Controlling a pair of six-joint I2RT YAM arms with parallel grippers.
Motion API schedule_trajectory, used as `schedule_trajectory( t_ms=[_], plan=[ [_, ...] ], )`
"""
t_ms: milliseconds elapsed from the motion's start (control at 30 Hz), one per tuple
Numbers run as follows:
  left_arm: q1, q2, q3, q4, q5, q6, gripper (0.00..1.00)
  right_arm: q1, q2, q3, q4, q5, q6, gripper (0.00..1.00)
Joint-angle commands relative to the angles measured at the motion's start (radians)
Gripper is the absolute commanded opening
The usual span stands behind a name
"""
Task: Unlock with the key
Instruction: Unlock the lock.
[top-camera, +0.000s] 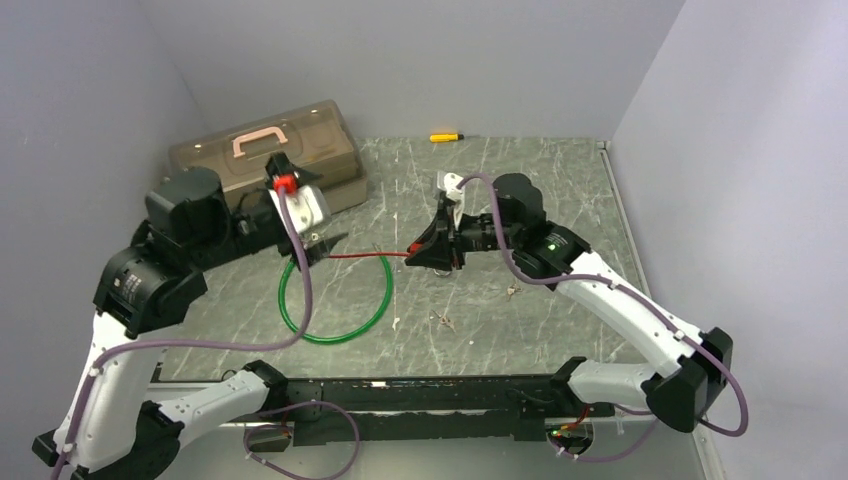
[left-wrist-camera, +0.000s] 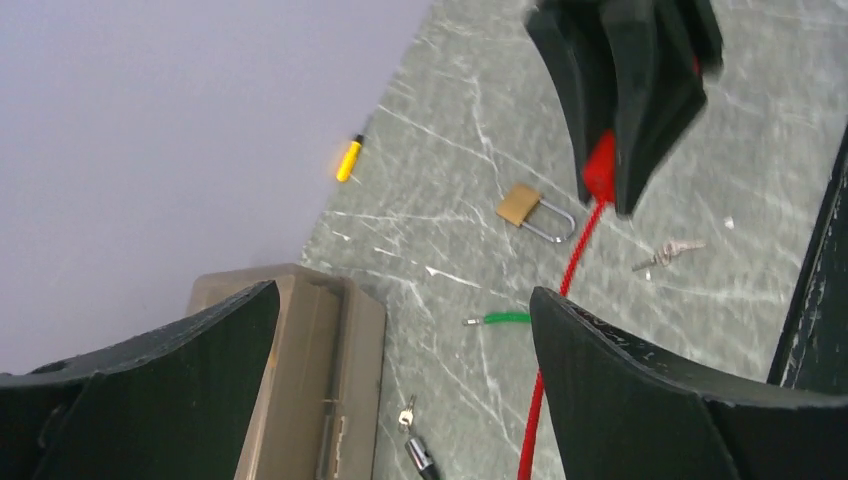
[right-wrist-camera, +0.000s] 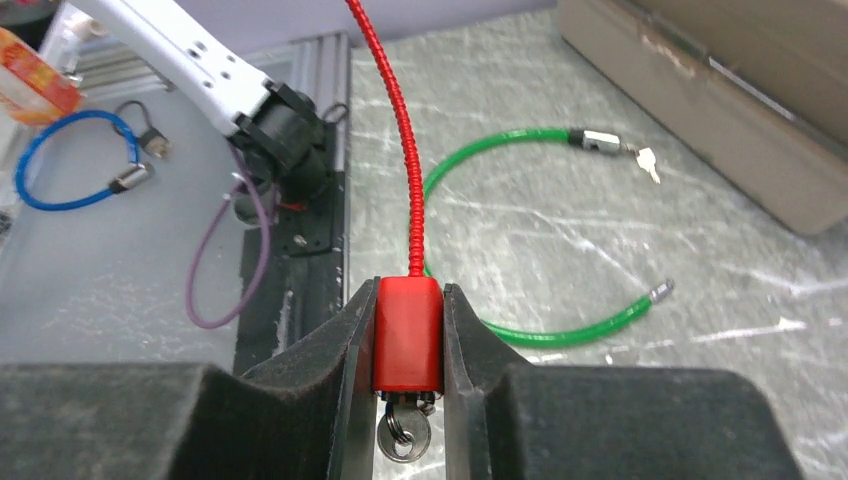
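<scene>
My right gripper is shut on the red body of a cable lock. A silver key on a ring sticks out of the body's near end. The red cable runs away toward my left gripper. In the top view the right gripper holds the lock above the table's middle, and the red cable stretches left. My left gripper is at the cable's far end. In the left wrist view its jaws stand wide open, with the red cable beside the right finger.
A green cable lock lies looped on the table, with a key in its head. A brown toolbox stands at the back left. A brass padlock and loose keys lie on the table, and a yellow screwdriver lies farther back. A blue cable lies off the table.
</scene>
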Motion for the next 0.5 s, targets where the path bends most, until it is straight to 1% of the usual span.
schedule_trajectory(
  t_ms=[0, 133, 200, 267, 333, 367, 467],
  plan=[
    [0.044, 0.09, 0.206, 0.003, -0.007, -0.187, 0.99, 0.027, 0.047, 0.052, -0.068, 0.123, -0.087, 0.0],
    [0.047, 0.192, 0.39, -0.157, -0.06, -0.171, 0.99, 0.067, 0.131, 0.089, -0.127, 0.246, -0.141, 0.0],
    [0.051, 0.236, 0.477, -0.218, -0.106, -0.18, 0.99, 0.084, 0.177, 0.089, -0.114, 0.302, -0.143, 0.0],
    [0.053, 0.256, 0.526, -0.255, -0.155, -0.18, 0.99, 0.102, 0.223, 0.086, -0.089, 0.355, -0.153, 0.0],
    [0.056, 0.239, 0.496, -0.242, -0.222, -0.188, 0.99, 0.123, 0.276, 0.09, -0.059, 0.404, -0.173, 0.0],
    [0.059, 0.214, 0.45, -0.215, -0.264, -0.189, 0.99, 0.128, 0.305, 0.104, -0.057, 0.429, -0.184, 0.0],
    [0.071, 0.134, 0.293, -0.131, -0.311, -0.177, 1.0, 0.129, 0.396, 0.128, -0.026, 0.48, -0.212, 0.0]
  ],
)
